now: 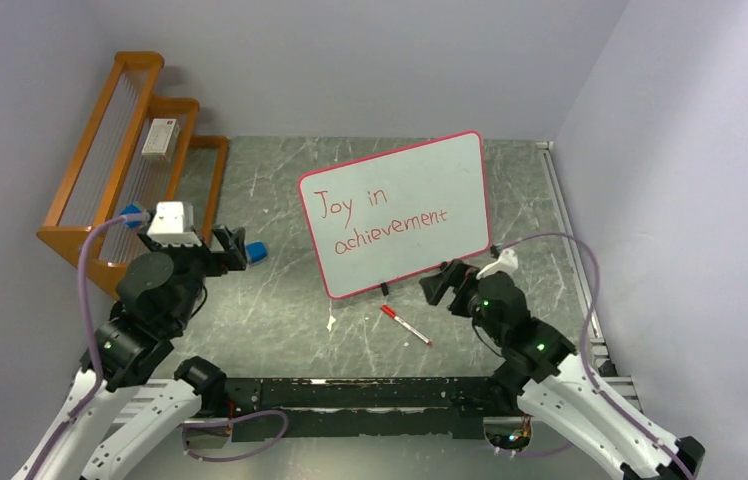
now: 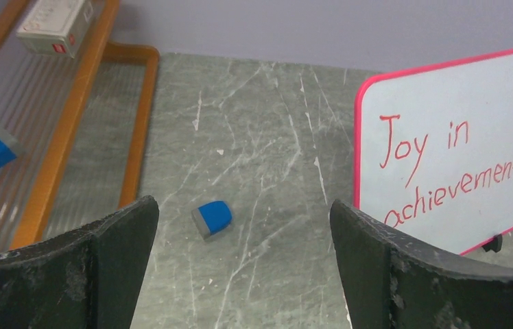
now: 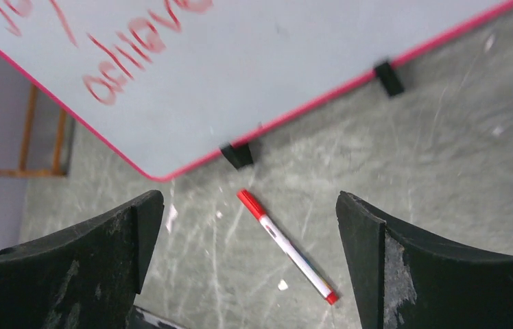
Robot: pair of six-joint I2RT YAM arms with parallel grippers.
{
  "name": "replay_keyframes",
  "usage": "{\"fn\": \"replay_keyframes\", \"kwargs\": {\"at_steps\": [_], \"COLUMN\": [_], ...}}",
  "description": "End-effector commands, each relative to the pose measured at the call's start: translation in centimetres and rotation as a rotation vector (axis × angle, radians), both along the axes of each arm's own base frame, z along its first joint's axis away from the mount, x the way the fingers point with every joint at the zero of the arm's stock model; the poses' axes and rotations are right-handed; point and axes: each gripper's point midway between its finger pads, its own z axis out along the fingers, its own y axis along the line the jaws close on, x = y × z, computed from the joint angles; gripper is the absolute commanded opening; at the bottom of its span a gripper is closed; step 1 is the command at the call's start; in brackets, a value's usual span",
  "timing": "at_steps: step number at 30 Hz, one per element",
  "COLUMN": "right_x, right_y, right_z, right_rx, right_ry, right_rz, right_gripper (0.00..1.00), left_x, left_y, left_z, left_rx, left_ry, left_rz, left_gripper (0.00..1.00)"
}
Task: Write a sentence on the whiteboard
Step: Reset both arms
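Over the near worktop [image 1: 280, 320] the left hand [image 1: 233, 248] and right hand [image 1: 437, 284] are hanging spread apart, empty; the pen [image 1: 406, 326] is lying just ahead. Behind it the whiteboard [image 1: 400, 215] is standing, already written; a careless right-arm swing could tip it.

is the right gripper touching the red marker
Apart. Right wrist view shows the marker lying on the table, bare surface separating it from the open right gripper.
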Motion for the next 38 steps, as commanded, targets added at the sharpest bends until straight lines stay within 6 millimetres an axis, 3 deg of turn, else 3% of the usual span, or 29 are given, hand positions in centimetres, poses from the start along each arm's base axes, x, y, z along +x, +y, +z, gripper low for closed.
{"fn": "replay_keyframes", "kwargs": {"at_steps": [1,9,16,22,38], "right_x": [1.0,1.1,0.3,-0.6,-0.6], "right_y": [-4.6,-9.3,-13.7,-15.3,-15.6], "right_z": [5.1,15.6,19.7,21.1,20.7], "right_rx": [-0.131,-0.261,-0.340,-0.335,-0.358], "right_ry": [-0.122,-0.339,-0.481,-0.578,-0.606], "right_rz": [-0.158,-0.272,-0.427,-0.471,-0.480], "right_gripper": [1.00,1.00,1.00,1.00,1.00], "left_x": [-2.0,-5.0,-7.5,-8.0,-6.7], "left_y": [2.2,5.0,7.7,8.8,8.5], "left_z": [3.3,7.9,9.1,7.3,5.9], "left_rx": [-0.002,-0.049,-0.130,-0.150,-0.131], "left_ry": [-0.074,-0.209,-0.299,-0.320,-0.307], "left_rz": [0.040,0.088,0.171,0.216,0.245], "left_gripper": [0.97,0.98,0.98,0.97,0.97]}}
